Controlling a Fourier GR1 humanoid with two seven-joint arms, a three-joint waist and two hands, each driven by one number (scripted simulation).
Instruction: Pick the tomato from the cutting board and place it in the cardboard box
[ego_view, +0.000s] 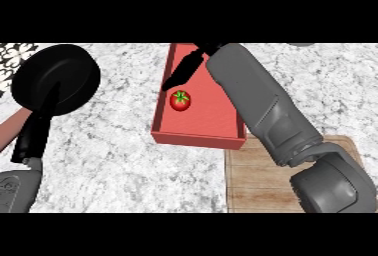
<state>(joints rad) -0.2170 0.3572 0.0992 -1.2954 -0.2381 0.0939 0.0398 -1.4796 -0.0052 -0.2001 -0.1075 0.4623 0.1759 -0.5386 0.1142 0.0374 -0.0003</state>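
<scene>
The red tomato (180, 100) with its green stalk lies inside the red open-topped box (198, 139), near the box's left wall. My right hand (187, 65) reaches over the box from the right, its black fingers straight and pointing down-left, ending just above the tomato. The hand is open and holds nothing. The wooden cutting board (258, 176) lies at the lower right, right in front of the box's near wall, and my right forearm covers part of it. My left hand (33, 134) rests at the left edge, fingers up and straight.
A black round pan (63, 72) sits on the marble counter at the upper left, partly behind my left hand. A brownish handle (10, 132) shows at the left edge.
</scene>
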